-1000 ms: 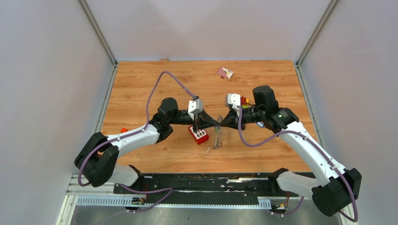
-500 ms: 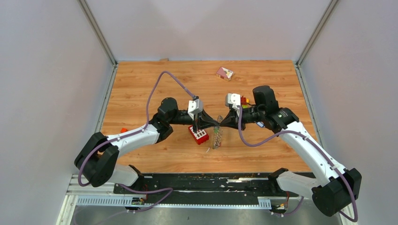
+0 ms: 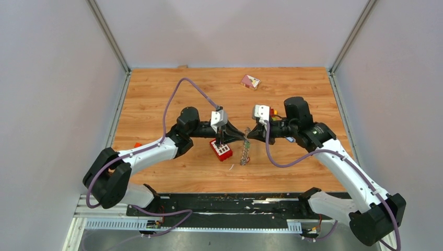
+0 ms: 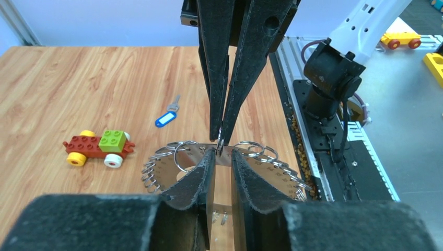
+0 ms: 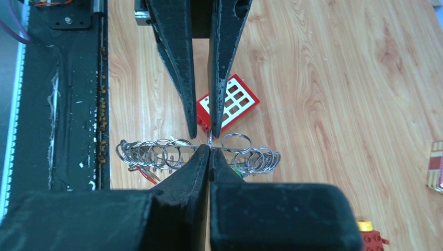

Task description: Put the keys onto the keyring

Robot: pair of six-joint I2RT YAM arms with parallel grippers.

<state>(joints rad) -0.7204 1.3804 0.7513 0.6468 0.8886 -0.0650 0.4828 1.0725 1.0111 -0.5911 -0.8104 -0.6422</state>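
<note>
**A:** Right wrist view first: what are the right fingers (image 5: 194, 170) doing?

**B:** They are pressed together on one of the keyring's small split rings (image 5: 237, 142), seen edge-on.

**A:** And the left fingers (image 4: 197, 178)?

**B:** Slightly spread, one on each side of that same small ring. They face the right pair tip to tip. Whether they touch the metal, I cannot tell.

**A:** Where does the keyring sit on the tabletop (image 3: 156, 94)?

**B:** Around the middle, nearer the near edge than the far one. It is held up on its edge between the two arms, just right of the red brick (image 3: 221, 150). From above it shows as a narrow strip. Whether its lower rim rests on the wood, I cannot tell.

**A:** Any keys in sight?

**B:** One blue-tagged key (image 4: 166, 119) lies flat on the wood beyond the keyring, toward the right edge and apart from it. Near it stands a toy car (image 4: 98, 146) built of red and green bricks.

**A:** Anything else?

**B:** A pink card (image 3: 250, 81) lies near the far edge, right of centre.
</note>
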